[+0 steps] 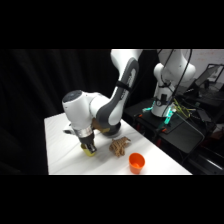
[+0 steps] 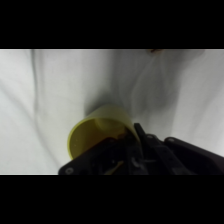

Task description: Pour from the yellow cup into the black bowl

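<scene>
- Across the white table [image 1: 62, 145] in the side view, I see my arm bent low, its gripper [image 1: 89, 148] down at the yellow cup [image 1: 91, 152], which sits on the cloth-covered top well back from the front edge, at about eight o'clock from the table's middle.
- Only a sliver of yellow shows beneath the black fingers from this side; they stand at the cup, but I cannot tell from here whether they pinch it or merely flank it.
- A brown crumpled object [image 1: 119, 145] lies just beside the cup, at three o'clock from it, apart from the gripper.
- The orange cup [image 1: 136, 162] stands upright near the front edge, at about four o'clock from the brown object, well clear of the arm.
- I cannot make out the black bowl in the side view; the arm's elbow covers the back of the table.
- A second white robot [image 1: 165, 90] stands off the table at two o'clock, among dark equipment with a green glow.
- From the wrist view, the yellow cup [image 2: 97, 132] fills the lower middle, its open mouth turned toward the camera and its rim meeting the black linkage at six o'clock.
- One finger [image 2: 140, 135] lies against the cup's rim at four o'clock; the grip is nearly closed.
- White wrinkled cloth [image 2: 50, 85] surrounds the cup on every other side.
</scene>
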Robot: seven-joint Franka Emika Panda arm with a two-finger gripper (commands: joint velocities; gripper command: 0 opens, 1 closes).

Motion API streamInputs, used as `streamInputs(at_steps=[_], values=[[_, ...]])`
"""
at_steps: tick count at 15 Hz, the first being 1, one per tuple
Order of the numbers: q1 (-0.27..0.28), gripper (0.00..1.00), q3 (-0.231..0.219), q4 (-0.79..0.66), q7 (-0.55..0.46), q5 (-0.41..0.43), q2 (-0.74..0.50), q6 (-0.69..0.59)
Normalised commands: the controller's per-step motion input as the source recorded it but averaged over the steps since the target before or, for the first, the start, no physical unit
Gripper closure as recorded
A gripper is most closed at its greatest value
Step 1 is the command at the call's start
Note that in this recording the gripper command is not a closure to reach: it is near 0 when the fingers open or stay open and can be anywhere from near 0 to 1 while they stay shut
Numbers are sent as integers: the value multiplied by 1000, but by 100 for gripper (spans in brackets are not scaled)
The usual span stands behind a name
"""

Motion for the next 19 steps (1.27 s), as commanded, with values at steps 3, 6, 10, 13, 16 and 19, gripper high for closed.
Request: streamInputs(at_steps=[3, 6, 10, 13, 16, 19], values=[[-28, 0, -3, 14, 4, 52, -104, -48], [12, 0, -10, -43, 71, 53, -193, -70], [22, 0, 11, -167, 58, 78, -433, -112], [-8, 0, 61, -215, 7, 145, -613, -233], [21, 0, 3, -84, 156, 131, -577, -514], [58, 0, -59, 44, 247, -13, -361, -483]])
